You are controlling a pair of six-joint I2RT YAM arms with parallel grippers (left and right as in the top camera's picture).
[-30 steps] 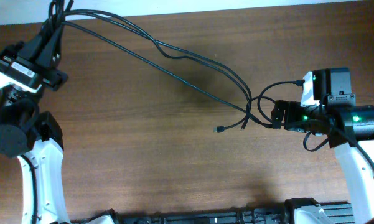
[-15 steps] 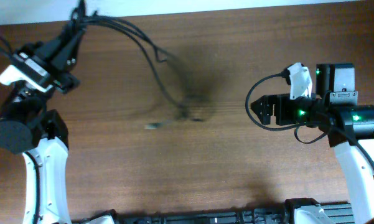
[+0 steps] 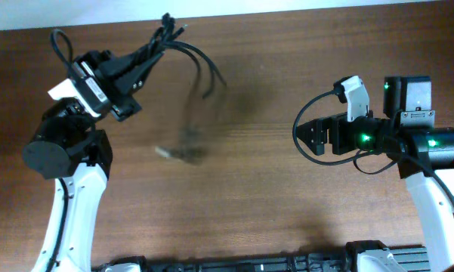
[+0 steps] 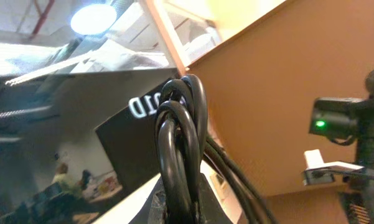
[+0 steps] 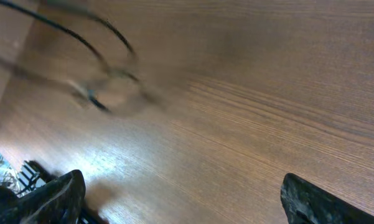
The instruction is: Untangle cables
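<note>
Up over the far-left part of the brown wood-grain table (image 3: 287, 219), the left arm leans inward, its left gripper (image 3: 157, 44) clamped shut on the thin black cables (image 3: 204, 64), whose blurred loose ends dangle above the table's middle. Over the table's right side the right arm lies level, its right gripper (image 3: 302, 137) facing the table's centre, jaws wide apart and empty. High above the table shines a bright round ceiling lamp (image 4: 92, 18).

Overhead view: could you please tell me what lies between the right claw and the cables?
Only bare wooden table lies between the open right claw and the partly blurred cables, as the overhead view shows.
</note>
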